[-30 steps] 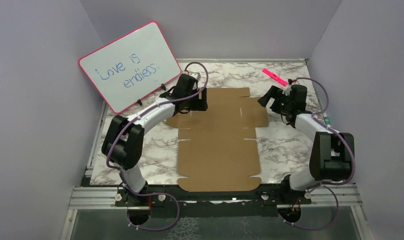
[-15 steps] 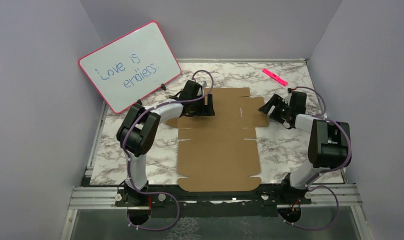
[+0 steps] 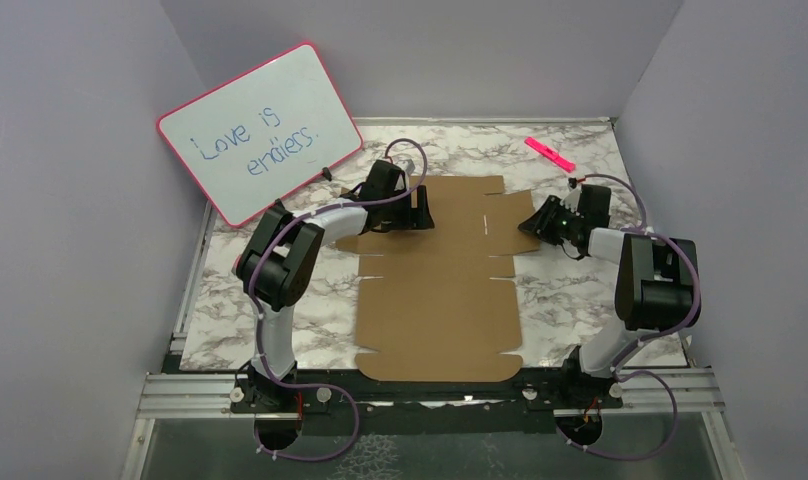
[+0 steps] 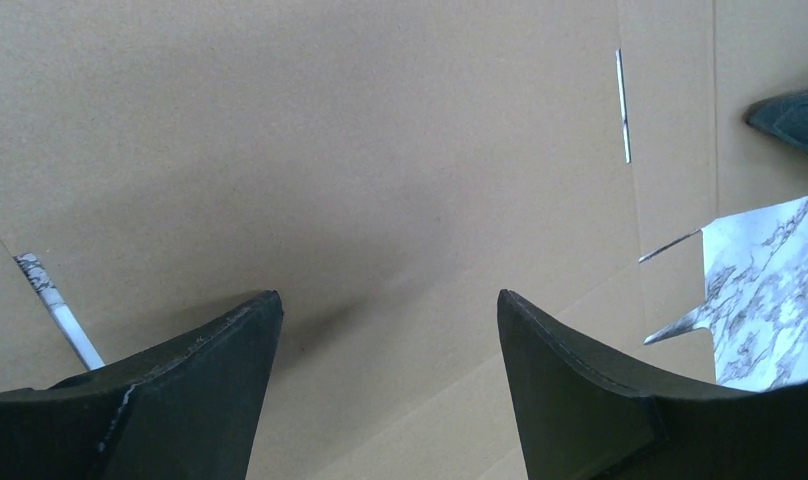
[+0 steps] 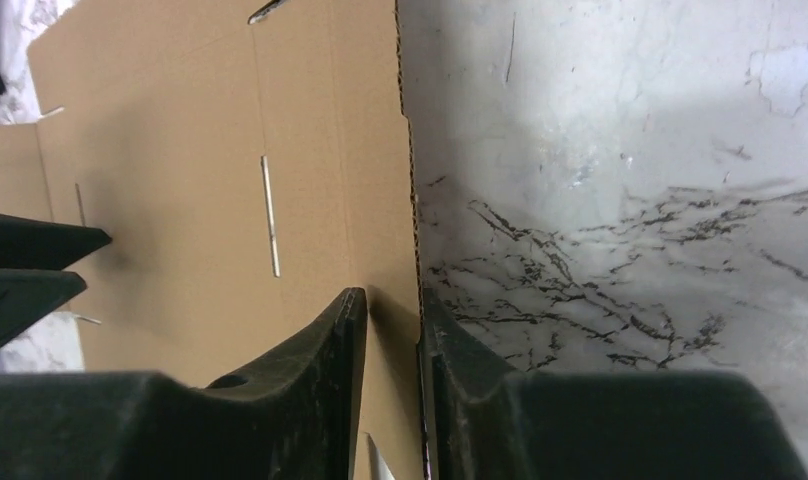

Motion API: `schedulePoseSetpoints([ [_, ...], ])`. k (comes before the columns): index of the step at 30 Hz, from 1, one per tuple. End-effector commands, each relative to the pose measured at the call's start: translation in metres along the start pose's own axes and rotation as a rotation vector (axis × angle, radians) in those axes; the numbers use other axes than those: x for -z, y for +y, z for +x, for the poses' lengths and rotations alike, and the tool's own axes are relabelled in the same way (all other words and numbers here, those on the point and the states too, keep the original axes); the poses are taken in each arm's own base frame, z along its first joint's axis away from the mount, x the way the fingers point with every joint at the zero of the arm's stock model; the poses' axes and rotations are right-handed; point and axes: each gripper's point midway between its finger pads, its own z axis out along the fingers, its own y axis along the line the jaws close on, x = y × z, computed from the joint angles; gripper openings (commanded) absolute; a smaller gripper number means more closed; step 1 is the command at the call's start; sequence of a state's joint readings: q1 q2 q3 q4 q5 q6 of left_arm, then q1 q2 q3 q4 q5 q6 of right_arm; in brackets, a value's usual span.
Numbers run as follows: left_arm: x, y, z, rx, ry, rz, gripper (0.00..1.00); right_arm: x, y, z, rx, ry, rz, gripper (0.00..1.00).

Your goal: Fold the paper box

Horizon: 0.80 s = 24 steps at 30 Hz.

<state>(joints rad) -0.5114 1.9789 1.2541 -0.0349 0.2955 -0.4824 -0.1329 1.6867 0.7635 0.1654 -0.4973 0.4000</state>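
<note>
The paper box (image 3: 440, 300) is lying flat and unfolded on the bench (image 3: 570, 290), its near edge by the arm bases. Farther in, the left gripper (image 4: 385, 300) is hanging spread, low over the far middle panel, likely to pin it. The right gripper (image 5: 392, 292) is straddling the far flap's right edge, jaws nearly together, seemingly to lift it; whether they are biting, I cannot tell. The whiteboard (image 3: 260, 130) is leaning beyond.

One paper box (image 3: 438, 290), one whiteboard (image 3: 260, 130), one pink marker (image 3: 548, 153), one left gripper (image 3: 420, 211), one right gripper (image 3: 531, 222).
</note>
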Motion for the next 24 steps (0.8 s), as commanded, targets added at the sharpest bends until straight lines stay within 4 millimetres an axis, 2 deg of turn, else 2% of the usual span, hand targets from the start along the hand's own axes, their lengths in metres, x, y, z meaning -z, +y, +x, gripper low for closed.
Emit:
schedulePoseSetpoints([
  [1, -0.012, 0.013, 0.029, 0.046, 0.074, -0.011, 0.8, 0.012, 0.012, -0.011, 0.071, -0.015, -0.019, 0.25],
  [6, -0.014, 0.018, 0.038, 0.064, 0.089, -0.022, 0.8, 0.018, 0.01, -0.015, 0.158, -0.024, 0.103, 0.12],
  [8, -0.014, 0.019, 0.04, 0.07, 0.09, -0.026, 0.8, 0.018, 0.01, -0.013, 0.202, -0.011, 0.171, 0.1],
  [11, -0.012, 0.019, 0.04, 0.074, 0.086, -0.031, 0.8, 0.017, 0.012, -0.01, 0.273, 0.008, 0.269, 0.09],
  [16, -0.01, 0.021, 0.042, 0.08, 0.084, -0.036, 0.8, 0.024, 0.014, -0.015, 0.385, -0.003, 0.448, 0.08],
  [24, -0.011, 0.019, 0.046, 0.1, 0.086, -0.018, 0.8, 0.034, 0.038, -0.019, 0.577, -0.039, 0.625, 0.08],
])
